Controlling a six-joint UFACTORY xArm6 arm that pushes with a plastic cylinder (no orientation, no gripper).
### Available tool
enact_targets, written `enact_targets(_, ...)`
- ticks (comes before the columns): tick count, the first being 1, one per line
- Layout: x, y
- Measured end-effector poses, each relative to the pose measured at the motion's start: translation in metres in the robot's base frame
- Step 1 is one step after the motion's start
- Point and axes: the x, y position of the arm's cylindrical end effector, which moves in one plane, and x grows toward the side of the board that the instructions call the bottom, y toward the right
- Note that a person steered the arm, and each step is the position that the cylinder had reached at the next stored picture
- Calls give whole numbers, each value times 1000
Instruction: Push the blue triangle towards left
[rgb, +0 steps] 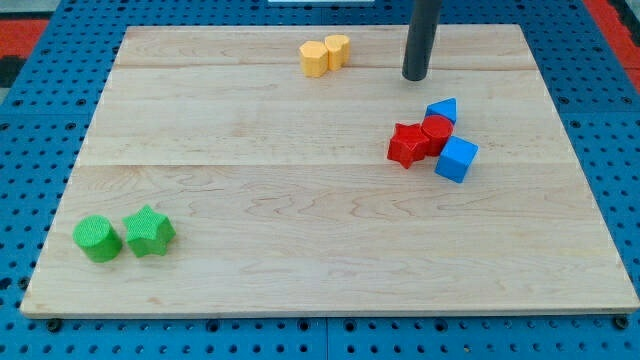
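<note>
The blue triangle (443, 109) lies on the wooden board (300, 220) at the view's right, touching a red cylinder (436, 131) just below it. My tip (415, 77) is above and slightly left of the blue triangle, a short gap away, not touching it. A red star (406, 145) sits left of the red cylinder, and a blue cube (457, 159) lies below right of it. These blocks form one tight cluster.
Two yellow blocks (324, 53) sit side by side near the top edge, left of my tip. A green cylinder (97, 238) and a green star (149, 231) stand at the bottom left. A blue pegboard (30, 120) surrounds the board.
</note>
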Motion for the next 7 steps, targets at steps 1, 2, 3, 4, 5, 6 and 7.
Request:
enact_targets(1, 0, 1)
enact_targets(2, 0, -1)
enact_targets(3, 0, -1)
enact_targets(4, 0, -1)
enact_targets(5, 0, 0)
enact_targets(6, 0, 2)
enact_targets(7, 0, 15)
